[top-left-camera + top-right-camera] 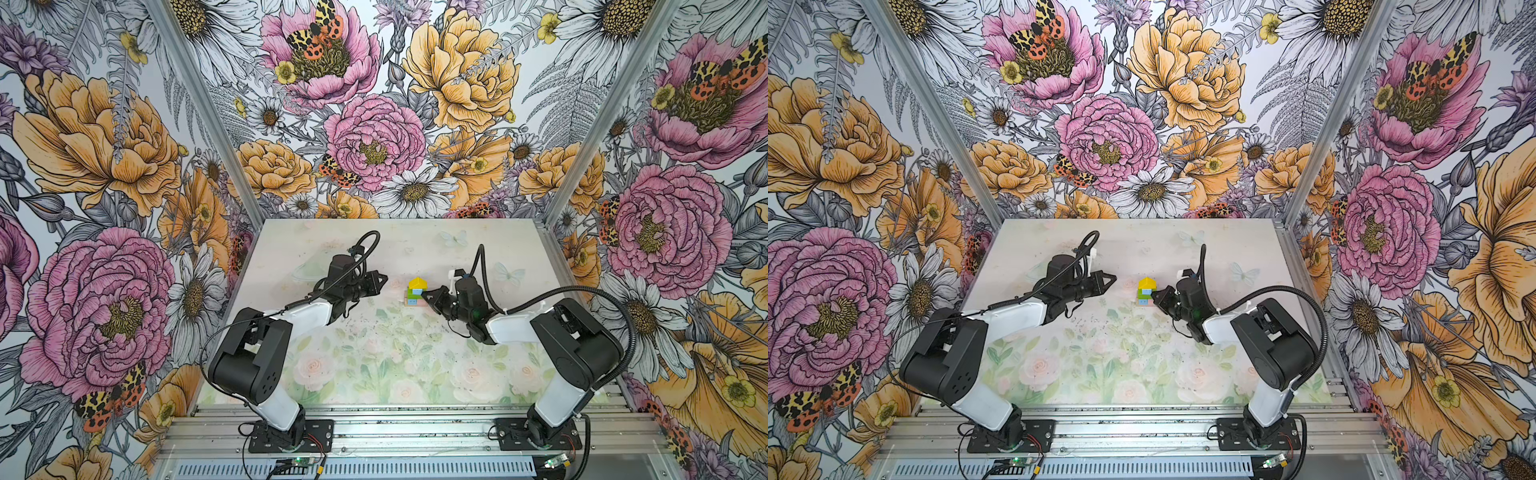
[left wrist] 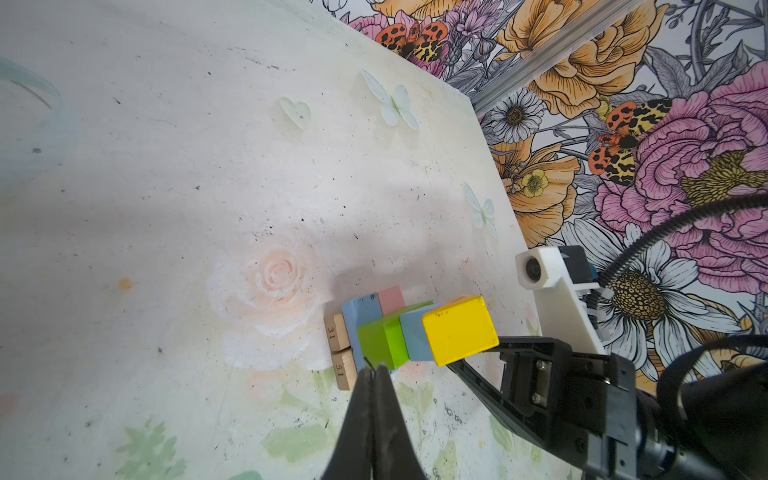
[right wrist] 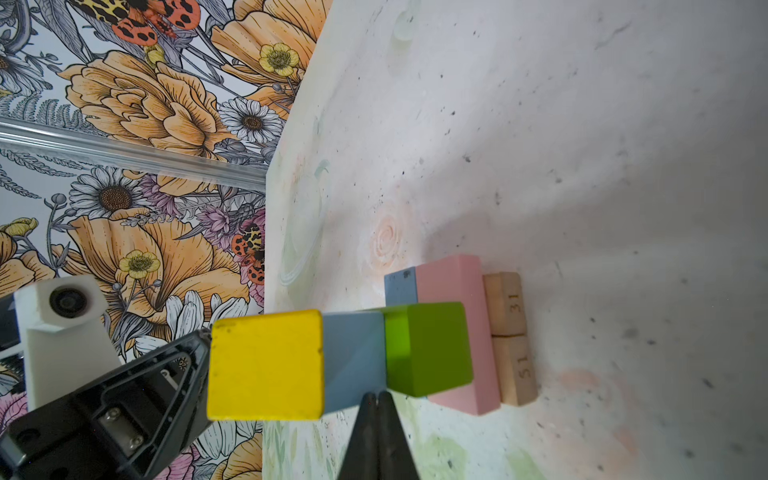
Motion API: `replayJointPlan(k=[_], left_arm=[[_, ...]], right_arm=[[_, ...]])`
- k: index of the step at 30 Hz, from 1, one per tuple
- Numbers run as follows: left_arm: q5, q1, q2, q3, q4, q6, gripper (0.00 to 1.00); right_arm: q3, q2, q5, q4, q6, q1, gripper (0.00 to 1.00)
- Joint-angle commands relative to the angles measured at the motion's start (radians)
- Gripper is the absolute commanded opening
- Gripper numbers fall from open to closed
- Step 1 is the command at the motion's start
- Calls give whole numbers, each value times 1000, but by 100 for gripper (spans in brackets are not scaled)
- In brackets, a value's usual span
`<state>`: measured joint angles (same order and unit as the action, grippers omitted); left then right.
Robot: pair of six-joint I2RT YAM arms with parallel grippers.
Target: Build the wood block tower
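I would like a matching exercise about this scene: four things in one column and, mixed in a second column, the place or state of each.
1 yellow piece
2 tan planks
3 green brick
4 left gripper

a shut
b bottom of the tower
c top of the tower
d just under the blue cube

Pairs: 1-c, 2-b, 3-d, 4-a.

This is a robot lab test cell: floral wallpaper panels [image 1: 374, 104] hang on aluminium frame posts [image 1: 200, 108], the left arm [image 1: 249, 361] and right arm [image 1: 577, 336] sit bolted to slotted aluminium rails [image 1: 415, 434], and a bare circuit board [image 1: 296, 460] with loose wiring lies out front.
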<state>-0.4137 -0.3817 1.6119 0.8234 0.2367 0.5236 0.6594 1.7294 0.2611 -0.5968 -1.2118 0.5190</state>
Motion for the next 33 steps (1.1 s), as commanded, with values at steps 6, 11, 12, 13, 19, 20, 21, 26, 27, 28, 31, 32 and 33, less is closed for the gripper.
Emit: replayJointPlan(k=[6,11,12,13,19,20,21,26,27,28,31,32,33], left_arm=[[-26,13,-6,-14,38,-11,0],[-26,13,-7,-15,37,-12,0],[-25,12,-9,-15,37,-11,0],[-28,12,-7,-15,37,-11,0],[-45,6,0,-16,60,6,0],[-52,2,7,-15,66,11,0],[-55,-2,11,-13,69,14,0],[-59,-34,24,-7,72,11,0],[-59,-35,24,-7,70,10,0],[-59,-37,26,-7,72,11,0],[-59,-42,29,-12,72,12,0],[-58,-43,29,-12,72,13,0],[-57,-46,30,-13,72,13,0]], right_arm=[[27,10,-17,-40,-3,4,0],[25,7,-17,-38,-4,3,0],[25,8,-17,-38,-3,3,0],[25,6,-17,-38,-4,3,0],[8,-19,-23,-25,-2,-3,0],[4,-28,-26,-22,-1,-4,0],[-1,-37,-28,-17,2,-6,0],[-20,-88,-40,20,19,-14,0],[-23,-98,-43,29,21,-15,0],[-26,-109,-47,40,25,-16,0],[-33,-135,-55,68,32,-21,0],[-36,-140,-57,76,32,-23,0],[-37,-144,-57,86,35,-25,0]])
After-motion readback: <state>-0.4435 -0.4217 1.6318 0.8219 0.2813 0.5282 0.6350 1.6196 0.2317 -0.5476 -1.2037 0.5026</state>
